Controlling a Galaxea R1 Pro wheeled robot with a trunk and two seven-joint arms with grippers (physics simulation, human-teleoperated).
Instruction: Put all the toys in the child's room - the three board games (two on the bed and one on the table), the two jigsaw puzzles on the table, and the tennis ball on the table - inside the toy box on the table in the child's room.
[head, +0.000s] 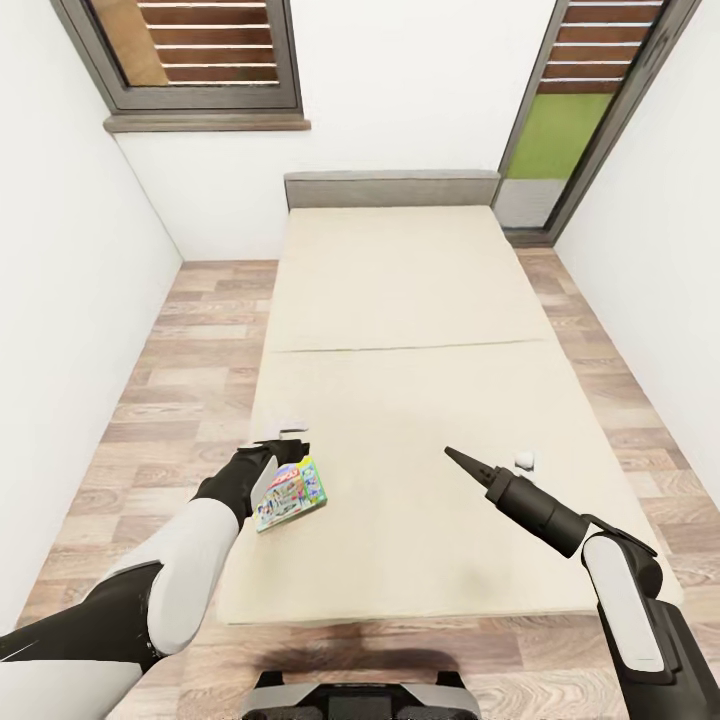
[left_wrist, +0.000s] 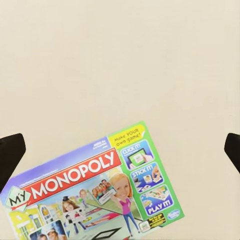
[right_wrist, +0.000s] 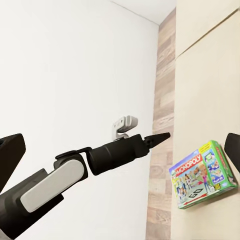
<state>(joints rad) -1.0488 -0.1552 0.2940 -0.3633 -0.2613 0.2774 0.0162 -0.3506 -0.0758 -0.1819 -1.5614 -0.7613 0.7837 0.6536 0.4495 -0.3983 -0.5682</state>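
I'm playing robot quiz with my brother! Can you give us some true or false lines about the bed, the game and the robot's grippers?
1. The Monopoly box lies on the bed. True.
2. The left gripper is clamped on the box. False: it is open, beside the box.
3. The right gripper hangs over the bed. True.
4. The box is red all over. False: its edge is green.
5. A window is behind the bed. True.

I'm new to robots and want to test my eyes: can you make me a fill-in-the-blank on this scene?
1. The Monopoly box lies on the ____.
2. The arm nearest the box is the robot's ____ one.
3. The word printed on the box before "Monopoly" is ____.
4. The floor beside the bed looks like ____.

Missing words: bed; left; My; wood
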